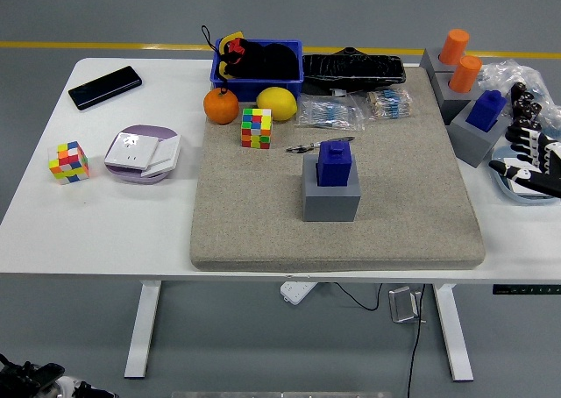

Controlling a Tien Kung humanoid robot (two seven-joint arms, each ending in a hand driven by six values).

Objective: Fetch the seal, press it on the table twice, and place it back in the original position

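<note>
A blue seal (335, 162) stands upright on a grey block (330, 197) in the middle of the beige felt mat (254, 223). Nothing touches it. My right hand (530, 157) shows only at the picture's right edge, far from the seal, over the table's right end with its black and white fingers (523, 136) spread and empty. My left arm is partly in the picture, at the bottom left corner.
A pen (318, 144) lies just behind the seal. Behind it: Rubik's cube (257, 127), orange (221, 106), lemon (276, 103), blue bin (258, 66), black tray (352, 67), plastic bags (359, 109). Right: another blue seal on grey (484, 117), orange cylinders (458, 58). Left: phone (104, 87), second cube (68, 161), white device (142, 152).
</note>
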